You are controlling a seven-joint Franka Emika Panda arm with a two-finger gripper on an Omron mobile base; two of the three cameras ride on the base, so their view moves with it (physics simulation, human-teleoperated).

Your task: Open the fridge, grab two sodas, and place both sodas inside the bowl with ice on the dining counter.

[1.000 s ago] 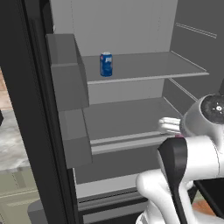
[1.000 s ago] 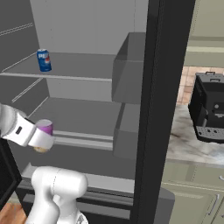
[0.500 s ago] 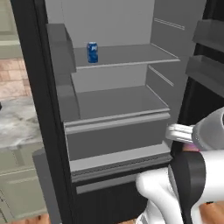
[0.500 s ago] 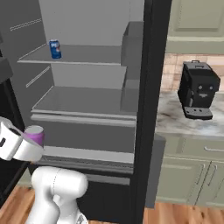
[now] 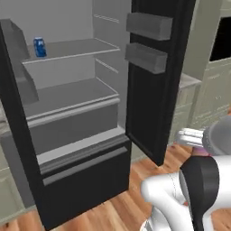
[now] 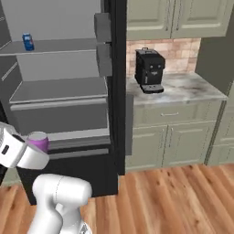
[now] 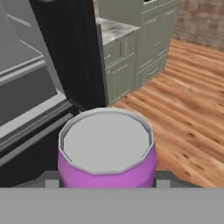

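i'm looking at a rendered kitchen with a warm wooden plank floor point(image 6: 183, 196), pale green cabinets point(image 6: 173, 137) and a brick-backed wall table point(image 6: 183, 89) carrying a black coffee machine point(image 6: 149, 71). starting at the jaws point(image 7: 107, 183): they are clamped on the pink soda point(image 7: 107, 151), which sits upright between them with its flat grey lid facing the hand camera and its magenta wall showing just below the rim; in the right base view the same can point(image 6: 39, 140) sticks out of the white wrist. i judge it a light, rigid, smooth cylinder, probably slick, so a squeeze across the middle of the wall seems the safest hold, and the present grip looks about there, though the fingertips themselves are hidden by the can. further out, the fridge point(image 5: 153, 81) stands open, glossy black outside, matte light grey inside, with flat shelves and boxy door bins. the blue soda point(image 5: 39, 47) stands upright on the upper shelf, well apart from the jaws, same shape and so likely the same handling. one can is in hand, one left to fetch; nothing is in the bowl yet by my reckoning.
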